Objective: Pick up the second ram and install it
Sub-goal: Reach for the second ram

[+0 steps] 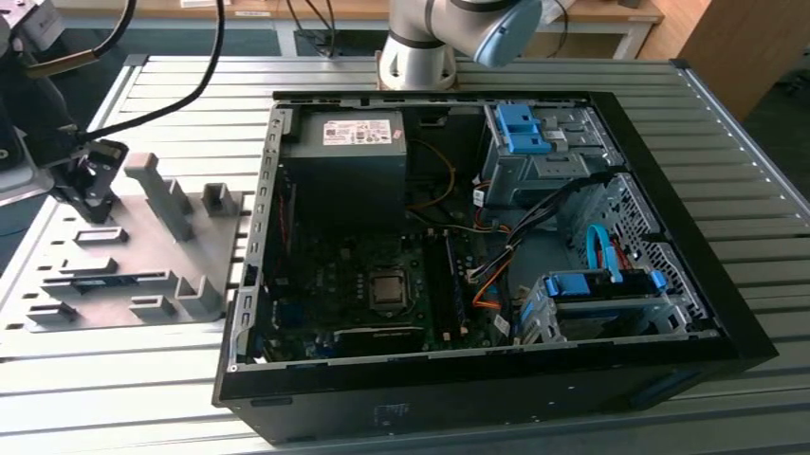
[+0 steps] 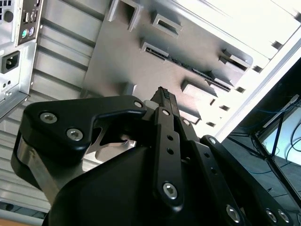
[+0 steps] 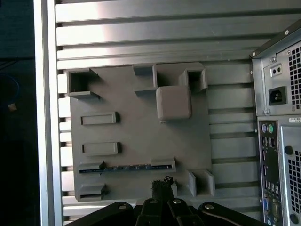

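Closed hand [image 3: 162, 181], slotted second ram [image 3: 127, 167], exterior view's motherboard [image 1: 329, 275]

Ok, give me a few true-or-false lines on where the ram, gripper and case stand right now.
1. The ram lies in the tray. True.
2. The gripper holds the ram. False: it is shut on nothing, over the tray.
3. The case is open, with the motherboard showing. True.
4. The tray lies at the exterior view's right of the case. False: it lies at the case's left in that view.
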